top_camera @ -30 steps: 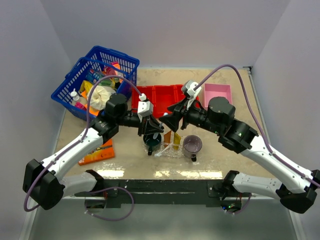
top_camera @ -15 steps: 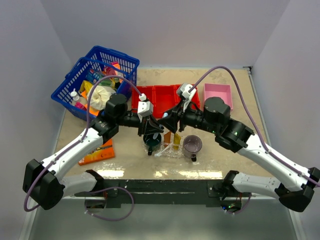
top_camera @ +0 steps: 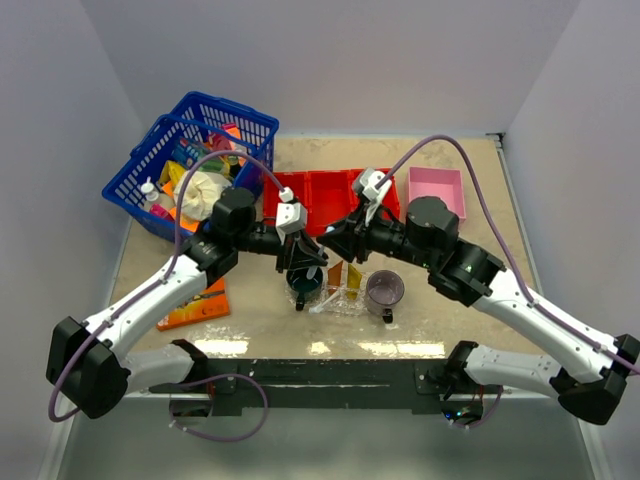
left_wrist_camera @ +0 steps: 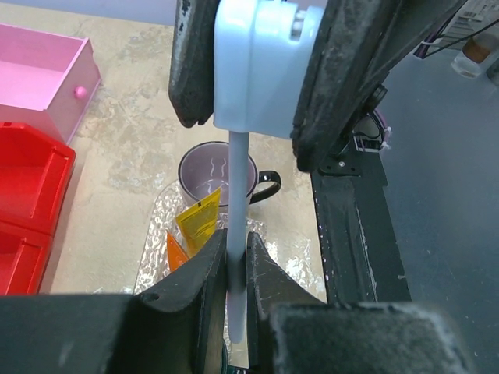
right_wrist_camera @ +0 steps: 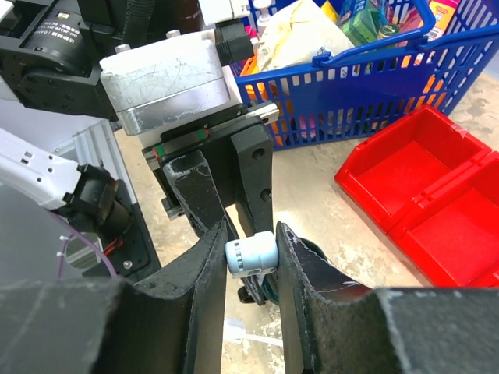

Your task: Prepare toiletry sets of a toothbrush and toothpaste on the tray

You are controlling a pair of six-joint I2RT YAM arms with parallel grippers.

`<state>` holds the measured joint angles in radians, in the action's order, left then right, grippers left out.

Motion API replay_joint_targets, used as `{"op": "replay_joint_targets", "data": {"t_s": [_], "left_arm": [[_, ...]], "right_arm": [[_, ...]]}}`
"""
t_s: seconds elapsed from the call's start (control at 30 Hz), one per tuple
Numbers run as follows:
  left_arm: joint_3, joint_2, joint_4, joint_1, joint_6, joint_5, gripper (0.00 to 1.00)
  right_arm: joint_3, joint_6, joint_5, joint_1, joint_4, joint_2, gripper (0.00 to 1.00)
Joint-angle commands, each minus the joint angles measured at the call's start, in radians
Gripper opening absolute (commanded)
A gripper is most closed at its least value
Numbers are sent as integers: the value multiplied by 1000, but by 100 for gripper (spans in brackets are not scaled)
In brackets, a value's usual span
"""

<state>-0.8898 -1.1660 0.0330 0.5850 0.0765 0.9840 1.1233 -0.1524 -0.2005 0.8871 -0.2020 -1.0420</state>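
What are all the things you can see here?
basket: one, blue, far left, full of mixed packs
bin: one, red, far middle
box: one, pink, far right
tray: one, clear, near middle
tubes: two, orange and yellow-orange, on the tray
toothbrush: one, white, held by both grippers
white stick: one, at the tray's near edge, maybe a second toothbrush
mug: one, purple, right of the tray
cup: one, dark teal, left of the tray
razor pack: one, orange, near left
table: one, beige
left gripper: black, shut on the toothbrush's thin stem
right gripper: black, shut on its thick end
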Motion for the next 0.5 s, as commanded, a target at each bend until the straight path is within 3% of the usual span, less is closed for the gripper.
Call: {"op": "replay_joint_targets", "data": {"t_s": [0.0,0.07,0.1,0.2,0.3,0.47], "left_arm": [[-15,-14,-35,4,23,25,12],[-20,-18,-35,4,9,35,21],[-18,-20,-42,6,2,38,35],[-12,-15,-70,6,-29,32,61],[-9,-3,-99,1,-52,13,73],[2,15,-156,-28,-119,-1,79]], "right_arm": [[-16,31,19,-2,49,33,13],[-20,39,21,-4,49,43,12],[-23,45,26,-4,49,49,11],[-28,66,35,-4,39,76,10],[-34,89,50,-4,20,111,9],[-60,123,85,0,-33,171,9]]}}
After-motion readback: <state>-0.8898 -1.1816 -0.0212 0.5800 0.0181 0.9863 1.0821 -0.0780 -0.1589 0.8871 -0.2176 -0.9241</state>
